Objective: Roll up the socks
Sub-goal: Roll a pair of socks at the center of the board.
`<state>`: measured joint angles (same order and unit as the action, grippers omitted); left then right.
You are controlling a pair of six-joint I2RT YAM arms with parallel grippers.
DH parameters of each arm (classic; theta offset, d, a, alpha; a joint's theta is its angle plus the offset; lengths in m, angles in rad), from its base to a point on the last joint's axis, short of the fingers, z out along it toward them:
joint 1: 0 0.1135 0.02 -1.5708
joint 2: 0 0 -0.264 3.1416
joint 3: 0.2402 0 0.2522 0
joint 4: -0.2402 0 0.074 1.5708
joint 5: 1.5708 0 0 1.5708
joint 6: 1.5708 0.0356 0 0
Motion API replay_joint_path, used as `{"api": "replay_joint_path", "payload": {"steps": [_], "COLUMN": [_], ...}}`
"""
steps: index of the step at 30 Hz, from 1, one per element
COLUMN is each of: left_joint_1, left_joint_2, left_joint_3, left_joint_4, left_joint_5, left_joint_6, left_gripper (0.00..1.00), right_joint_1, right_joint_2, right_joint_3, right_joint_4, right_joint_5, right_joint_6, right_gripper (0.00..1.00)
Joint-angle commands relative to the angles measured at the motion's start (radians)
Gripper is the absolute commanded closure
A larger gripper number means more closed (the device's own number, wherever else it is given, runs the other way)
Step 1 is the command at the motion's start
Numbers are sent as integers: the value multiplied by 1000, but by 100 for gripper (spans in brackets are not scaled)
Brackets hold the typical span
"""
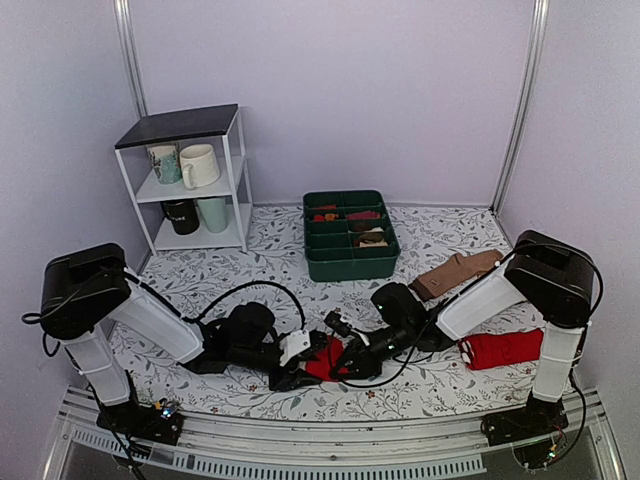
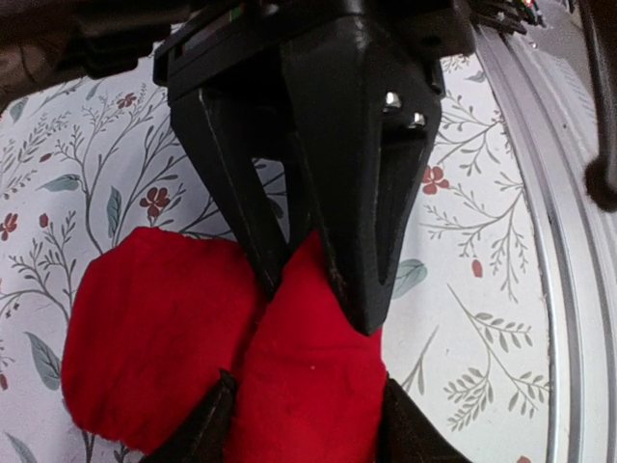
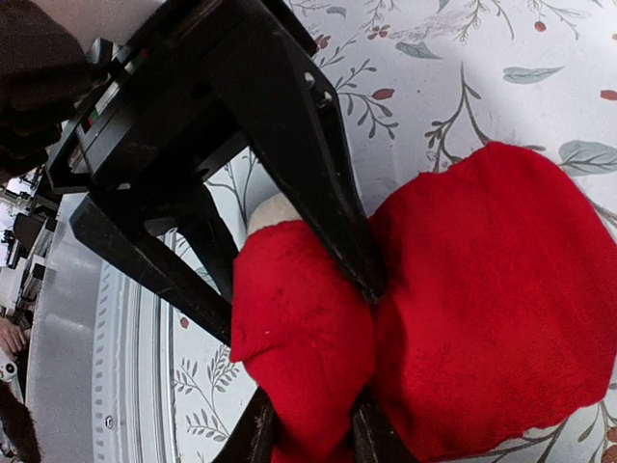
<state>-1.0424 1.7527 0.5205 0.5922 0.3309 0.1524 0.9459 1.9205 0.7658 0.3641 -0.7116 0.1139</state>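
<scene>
The red socks [image 1: 325, 360] lie bunched on the floral cloth at the near middle, between my two grippers. My left gripper [image 1: 297, 368] is closing on a fold of them; in the left wrist view [image 2: 304, 395] its fingers close round a red bulge [image 2: 308, 357], and the right gripper's fingers [image 2: 362, 241] pinch the same fold from above. My right gripper [image 1: 350, 358] is shut on the socks [image 3: 501, 289], its jaws [image 3: 308, 424] squeezing a red bulge. A small bit of the beige end [image 3: 275, 207] shows behind the left gripper's finger [image 3: 318, 193].
All-red socks [image 1: 500, 348] lie at the right, by the right arm. A brown argyle sock [image 1: 455, 272] lies behind them. A green divided bin [image 1: 350, 262] stands at the back middle. A white shelf [image 1: 190, 125] with mugs stands at the back left. The metal table rail [image 2: 569, 289] runs close by.
</scene>
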Motion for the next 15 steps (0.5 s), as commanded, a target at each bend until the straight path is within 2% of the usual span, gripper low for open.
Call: {"api": "replay_joint_path", "payload": {"steps": [1,2,3,9,13,15], "left_joint_1": [2,11,22,61,73,89], "left_joint_2": [3,10,18,28,30,51], "left_joint_3": [0,10,23,33,34,38], "left_joint_4": [-34,-54,-84,-167,-216,-242], "left_joint_5": [21,34,55,75,98,119], "left_joint_6": [-31,-39,-57,-154,-211,-241], "left_gripper": [58,74,99,100,100,100], "right_joint_1": [9,9,10,10,9,10], "right_joint_2": [107,108,107,91,68,24], "right_joint_3": [-51,-47,-43,-20,2,0], "right_joint_4": [-272,-272,-272,-280,-282,-259], "right_joint_5": [94,95,96,120,157,230], "right_joint_6": [13,15,14,2,-11,-19], "right_gripper": [81,80,80,78,71,65]}}
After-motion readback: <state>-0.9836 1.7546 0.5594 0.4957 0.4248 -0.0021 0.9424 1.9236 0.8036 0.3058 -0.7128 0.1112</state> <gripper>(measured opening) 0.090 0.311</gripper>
